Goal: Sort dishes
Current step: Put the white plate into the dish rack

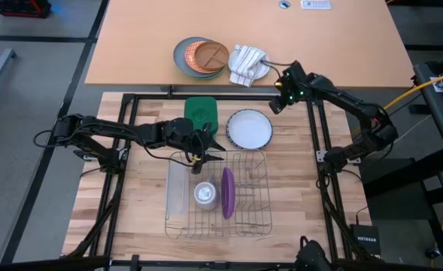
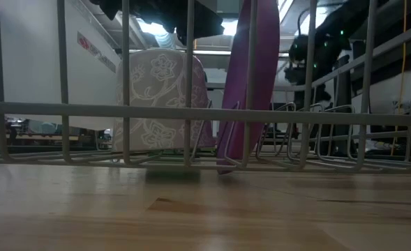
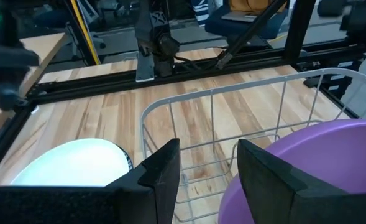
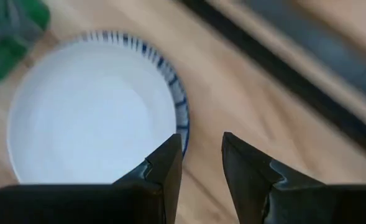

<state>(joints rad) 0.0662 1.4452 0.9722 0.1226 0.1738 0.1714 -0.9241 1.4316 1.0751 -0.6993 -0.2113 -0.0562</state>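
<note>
Left gripper [image 1: 198,156] hovers over the far edge of the wire dish rack [image 1: 255,218], its two dark fingers [image 3: 164,171] spread apart with nothing between them — in the left wrist view the gap shows only rack wire and bare wood. Just beyond those fingers stands the purple plate [image 1: 227,193], upright on its edge in a slot near the middle of the rack; the low view shows it [image 2: 250,77] leaning a little behind the wires. Left of it in the rack sits a pale cup with a floral pattern [image 2: 160,97].

Right gripper [image 1: 280,102] is at the far right of the wooden table [image 1: 138,218], close to the frame rail, and its fingers [image 4: 164,171] stand partly open and hold nothing. Below it lies the white plate with dark radial stripes [image 1: 249,129], flat on the wood just beyond the rack's far right corner; the stripes show along its rim [image 4: 170,81] in the right wrist view. A green block [image 1: 201,111] sits to the left of that plate.

On the tan table further back rest a grey plate with an orange-brown divided plate [image 1: 206,54] on it — and, beside them, a striped cloth [image 1: 245,64].
</note>
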